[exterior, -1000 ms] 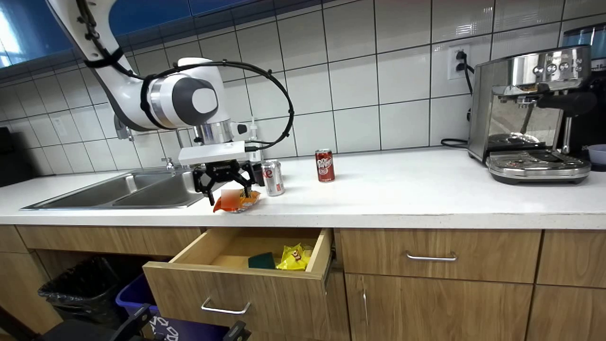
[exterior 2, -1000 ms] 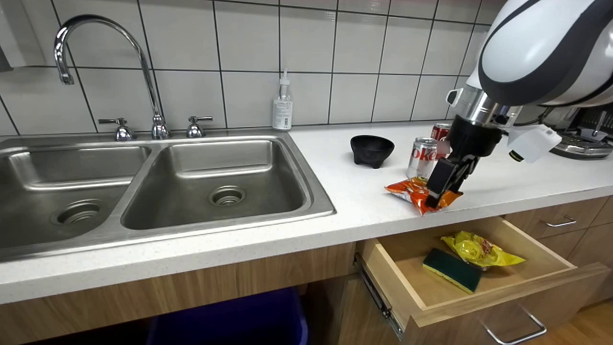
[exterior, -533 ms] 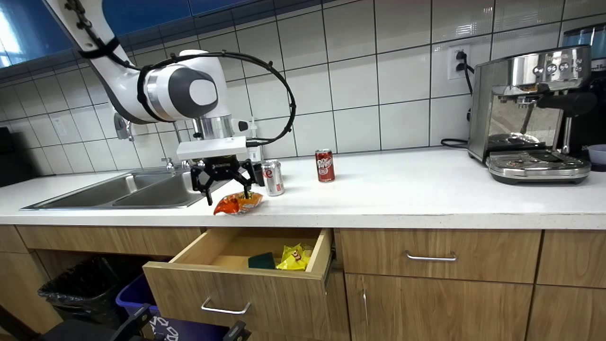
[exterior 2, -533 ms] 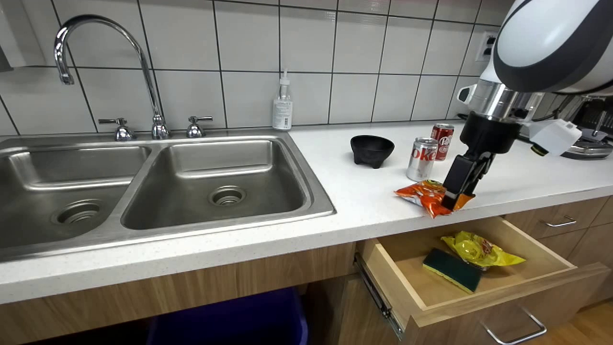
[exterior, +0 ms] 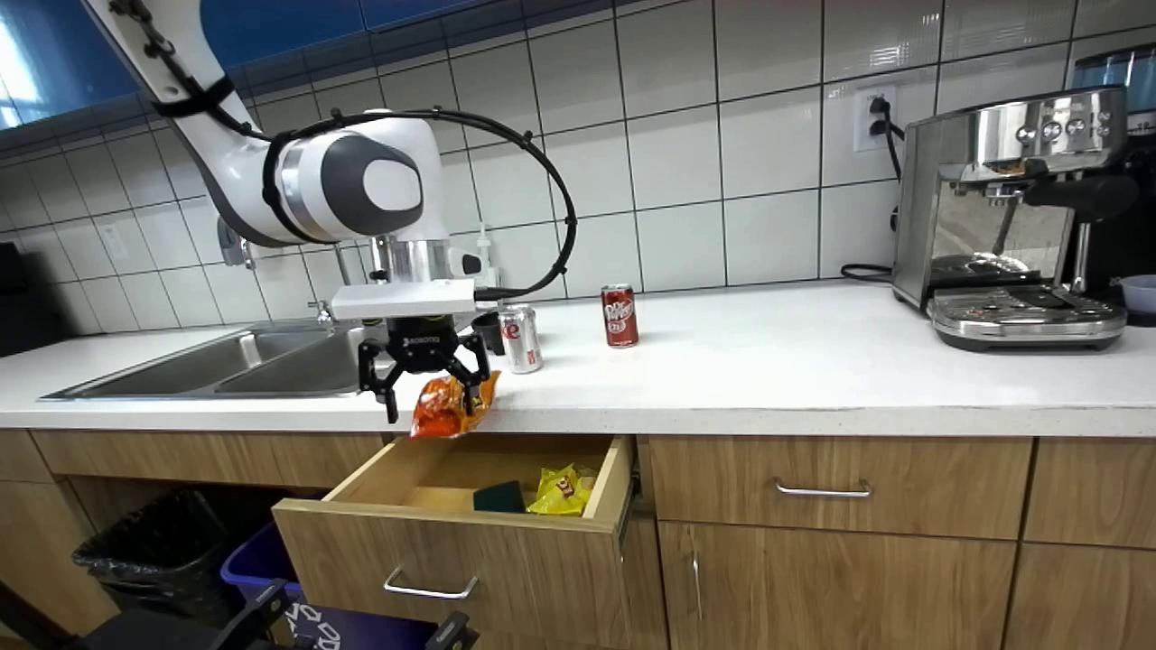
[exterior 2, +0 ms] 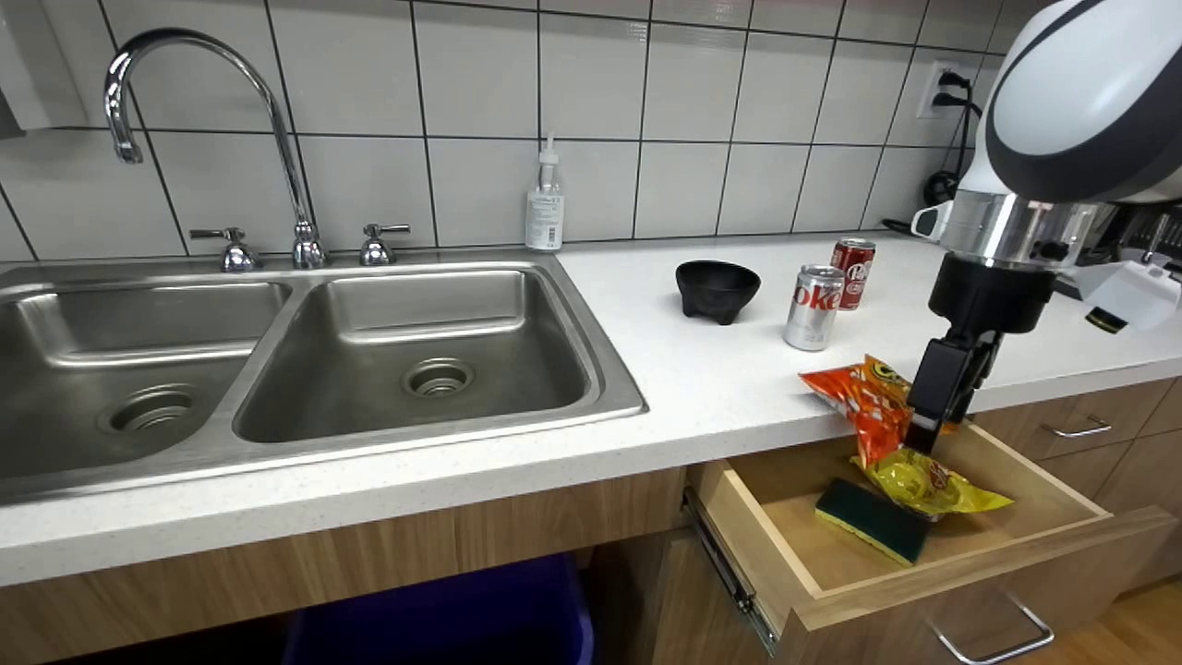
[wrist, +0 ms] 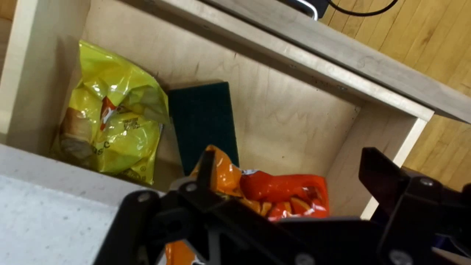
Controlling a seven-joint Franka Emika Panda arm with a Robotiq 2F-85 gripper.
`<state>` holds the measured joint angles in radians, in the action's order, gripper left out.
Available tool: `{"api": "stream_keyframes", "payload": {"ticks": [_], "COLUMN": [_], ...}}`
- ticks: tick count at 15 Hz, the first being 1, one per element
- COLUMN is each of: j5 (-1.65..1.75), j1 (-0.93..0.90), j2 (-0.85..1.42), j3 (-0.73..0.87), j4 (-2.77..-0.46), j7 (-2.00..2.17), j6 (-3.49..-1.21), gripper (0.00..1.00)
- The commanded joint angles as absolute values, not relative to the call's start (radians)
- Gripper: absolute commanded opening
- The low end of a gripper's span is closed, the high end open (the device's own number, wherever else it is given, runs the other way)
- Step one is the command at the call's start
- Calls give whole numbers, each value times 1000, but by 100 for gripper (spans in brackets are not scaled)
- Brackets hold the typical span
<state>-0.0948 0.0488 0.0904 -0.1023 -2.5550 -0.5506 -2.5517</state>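
Note:
An orange-red snack bag (exterior 2: 863,402) lies tilted over the counter's front edge, its lower end hanging above the open drawer (exterior 2: 785,545). My gripper (exterior: 432,413) is open with its fingers wide apart. In the wrist view, one finger (wrist: 206,169) lies against the orange end of the bag (wrist: 283,187), and the other stands apart from it. The gripper hides part of the bag. A yellow snack bag (wrist: 117,125) and a dark green sponge (wrist: 202,114) lie in the drawer beneath; they also show in both exterior views.
A silver Coke can (exterior 2: 813,309), a red Dr Pepper can (exterior: 619,316) and a black bowl (exterior 2: 717,288) stand on the counter behind the gripper. A double sink (exterior 2: 591,388) is beside them. A coffee machine (exterior: 1011,217) and a blue bin (exterior: 262,560) also show.
My gripper has moved toward the counter's front edge and down. The orange bag has slid with it from flat on the counter to tipping over the edge above the drawer.

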Motion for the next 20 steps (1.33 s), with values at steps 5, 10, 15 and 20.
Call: {"api": "stream_keyframes", "payload": {"ticks": [5,10,15,20], "j5": [-104,-108,-105,-108], "j1": [-4,-26,-35,-36], "j2": [-48,-99,-72,-77], "j3": [-94,-76,-50,-44], "j4": [-2693,-2714,-2689,-2690], "j7": [-534,-532,-544,-543], "j6": [-2534,-2543,-2548,-2548], "gripper": [100,100,100,100]}}
